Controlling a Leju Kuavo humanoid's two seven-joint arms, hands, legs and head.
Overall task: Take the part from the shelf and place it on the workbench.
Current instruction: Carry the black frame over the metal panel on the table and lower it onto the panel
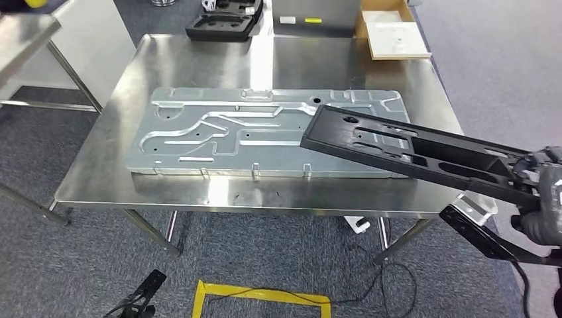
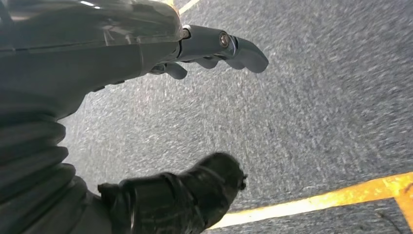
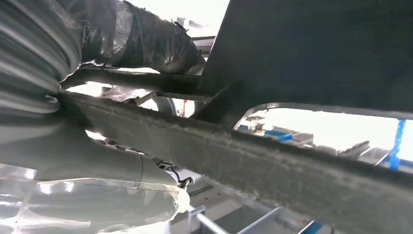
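A long black moulded part (image 1: 404,149) with several cut-outs hangs tilted over the right side of the steel workbench (image 1: 199,195). Its far end reaches over the large silver stamped panel (image 1: 265,132) lying on the bench. My right hand (image 1: 540,199) grips the part's near end past the bench's right edge. In the right wrist view the part (image 3: 292,165) crosses the frame, with my right hand (image 3: 102,161) wrapped around it. My left hand (image 2: 214,48) hangs over grey carpet, its fingers loosely apart and holding nothing.
At the bench's far edge stand a black foam tray (image 1: 222,26), a dark box (image 1: 315,16) and a cardboard box with a white sheet (image 1: 394,33). Another metal table (image 1: 26,33) is at the far left. Yellow tape (image 1: 262,295) and cables lie on the floor below.
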